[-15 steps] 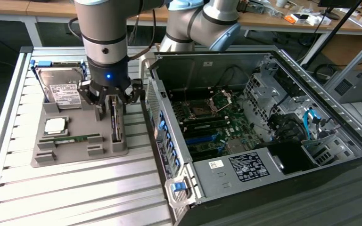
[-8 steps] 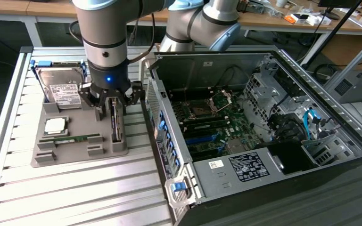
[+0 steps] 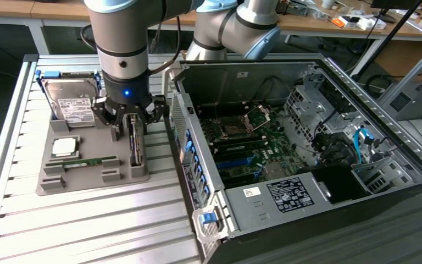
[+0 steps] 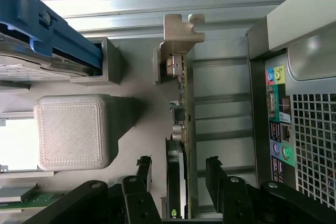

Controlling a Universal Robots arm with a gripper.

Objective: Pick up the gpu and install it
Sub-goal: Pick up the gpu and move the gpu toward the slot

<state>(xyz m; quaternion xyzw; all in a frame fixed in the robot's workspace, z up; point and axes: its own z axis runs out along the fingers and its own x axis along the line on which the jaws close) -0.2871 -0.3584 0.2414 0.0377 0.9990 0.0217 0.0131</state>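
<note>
- Pick-up step: the end effector (image 3: 132, 128) hangs wide open and empty, its fingers (image 4: 212, 171) straddling the gpu (image 4: 185, 103).
- The gpu stands on edge in a gray holder (image 3: 86, 179), just beside the computer case (image 3: 226, 220), seemingly untouched.
- Gripping calls for closing squarely on the board's faces.

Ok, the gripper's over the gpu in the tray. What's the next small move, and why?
Probably close the jaws. The gripper is open, with its fingers on either side of the gpu, which stands on edge in the gray tray. The card looks roughly centred between them, untouched.
</note>
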